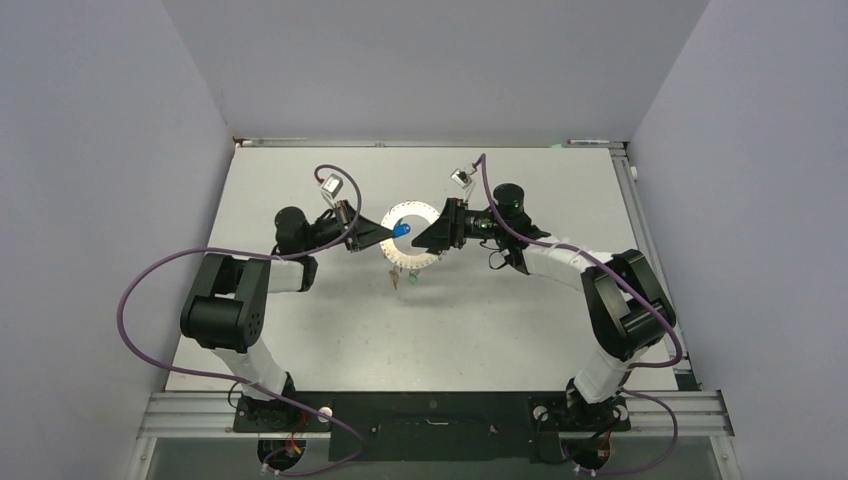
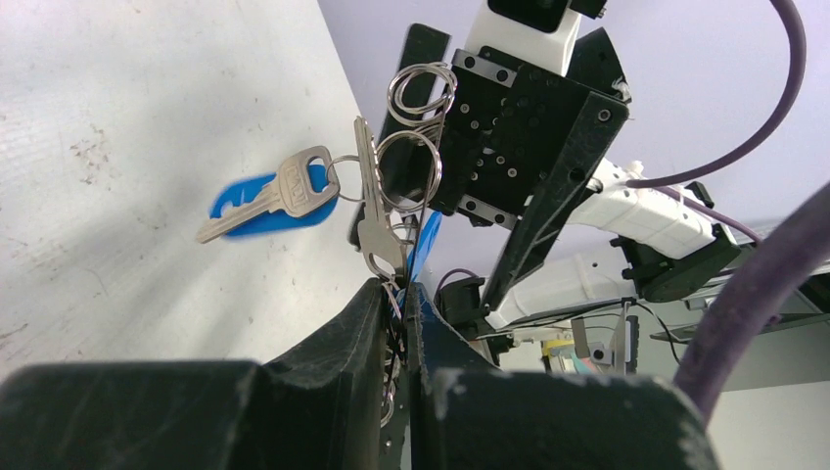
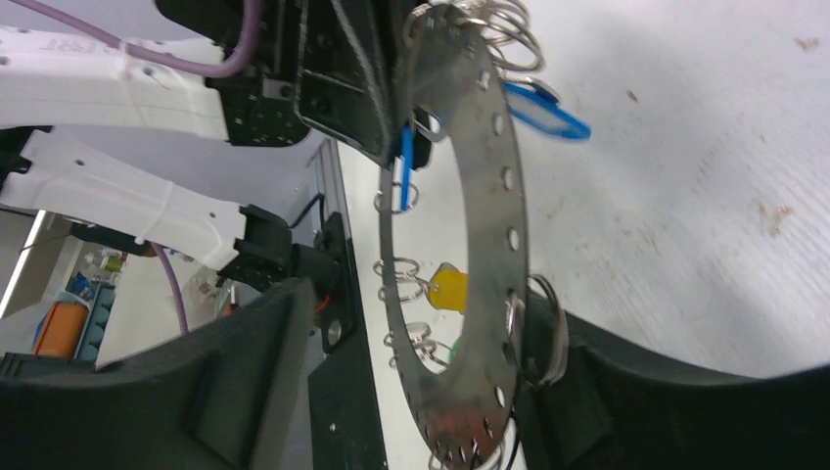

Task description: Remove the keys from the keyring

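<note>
The keyring (image 1: 411, 236) is a flat silver ring with holes, held up over the table's middle between both grippers. My left gripper (image 1: 372, 238) is shut on its left edge; in the left wrist view its jaws (image 2: 396, 289) pinch the ring edge among small split rings. A silver key (image 2: 284, 196) with a blue tag and a second key (image 2: 372, 211) dangle there. My right gripper (image 1: 432, 235) is open around the ring's right side. In the right wrist view the keyring (image 3: 509, 235) rests against one finger (image 3: 636, 392). Yellow (image 3: 448, 291) and blue (image 3: 548, 110) tags hang from it.
A key or two dangle below the ring well above the tabletop (image 1: 400, 278). The white table (image 1: 300, 330) is enclosed by grey walls left, right and back. A metal rail (image 1: 440, 410) with the arm bases runs along the near edge. Purple cables loop beside each arm.
</note>
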`<act>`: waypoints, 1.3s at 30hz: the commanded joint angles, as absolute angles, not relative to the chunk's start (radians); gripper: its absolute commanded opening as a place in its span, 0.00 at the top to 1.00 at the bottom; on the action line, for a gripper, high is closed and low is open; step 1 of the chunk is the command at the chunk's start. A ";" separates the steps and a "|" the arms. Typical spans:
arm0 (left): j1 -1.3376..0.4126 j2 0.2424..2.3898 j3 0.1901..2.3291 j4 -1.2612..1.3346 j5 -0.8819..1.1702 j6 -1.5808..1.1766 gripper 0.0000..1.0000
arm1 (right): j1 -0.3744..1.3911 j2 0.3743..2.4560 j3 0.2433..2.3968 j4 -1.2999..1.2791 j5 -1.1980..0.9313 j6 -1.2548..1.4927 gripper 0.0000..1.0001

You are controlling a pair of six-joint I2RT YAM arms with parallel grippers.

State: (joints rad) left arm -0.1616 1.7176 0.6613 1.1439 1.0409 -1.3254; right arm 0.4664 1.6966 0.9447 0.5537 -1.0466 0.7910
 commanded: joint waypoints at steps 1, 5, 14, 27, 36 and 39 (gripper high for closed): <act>-0.144 1.685 0.727 1.269 1.032 -1.405 1.00 | 0.463 1.676 0.966 0.776 -1.062 0.930 0.54; -0.135 1.689 0.747 1.261 1.031 -1.418 1.00 | 0.468 1.677 0.966 0.810 -1.063 0.972 0.69; -0.133 1.661 0.830 0.951 1.020 -1.210 0.91 | 0.471 1.675 0.960 0.840 -1.024 1.080 0.95; -0.046 1.535 1.046 0.211 0.806 -0.629 0.19 | 0.411 1.691 0.992 0.954 -0.838 1.227 0.95; -0.032 1.334 1.106 -0.025 0.378 -0.314 0.04 | 0.388 1.714 1.029 0.946 -0.706 1.269 0.95; 0.020 1.301 1.126 0.015 0.385 -0.333 0.04 | 0.379 1.722 1.054 0.917 -0.665 1.272 0.95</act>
State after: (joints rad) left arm -0.0353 1.3727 1.0611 0.0231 0.4973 -0.4160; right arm 0.3935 1.7145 0.9859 0.8642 -0.7532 1.2476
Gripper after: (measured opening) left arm 0.962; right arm 0.102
